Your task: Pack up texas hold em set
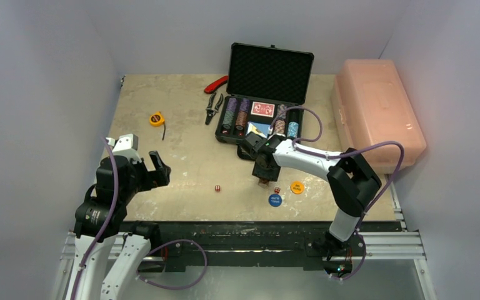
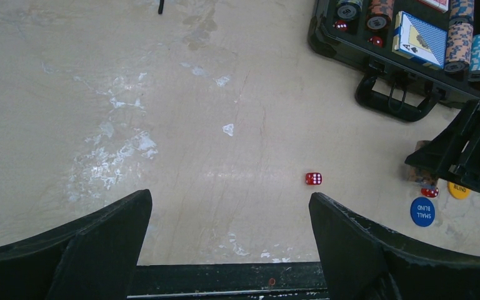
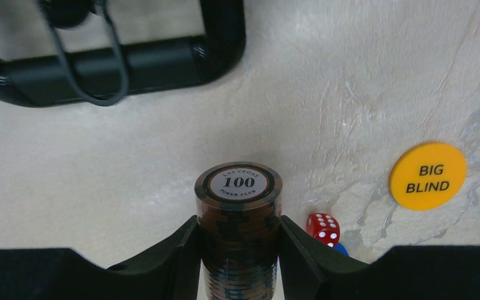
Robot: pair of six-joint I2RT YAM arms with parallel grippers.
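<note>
The black briefcase (image 1: pixel 285 135) stands open at the back with its foam lid (image 1: pixel 272 72) upright. It holds striped chip stacks (image 1: pixel 229 114), a red deck (image 1: pixel 262 109) and a blue deck (image 1: pixel 257 129). My right gripper (image 3: pixel 238 228) is shut on a brown striped chip stack (image 3: pixel 238 212) just in front of the case handle (image 3: pixel 100 62). Beside it lie a red die (image 3: pixel 323 227), the orange disc (image 3: pixel 427 175) and the blue disc (image 1: pixel 275 200). Another red die (image 2: pixel 313 179) lies alone on the table. My left gripper (image 2: pixel 231 231) is open and empty, near the front left.
A pink plastic box (image 1: pixel 378 112) sits at the right edge. Black-handled pliers (image 1: pixel 214 100) and a yellow tape measure (image 1: pixel 157 119) lie left of the case. The table's front edge (image 2: pixel 225 270) is just under my left fingers.
</note>
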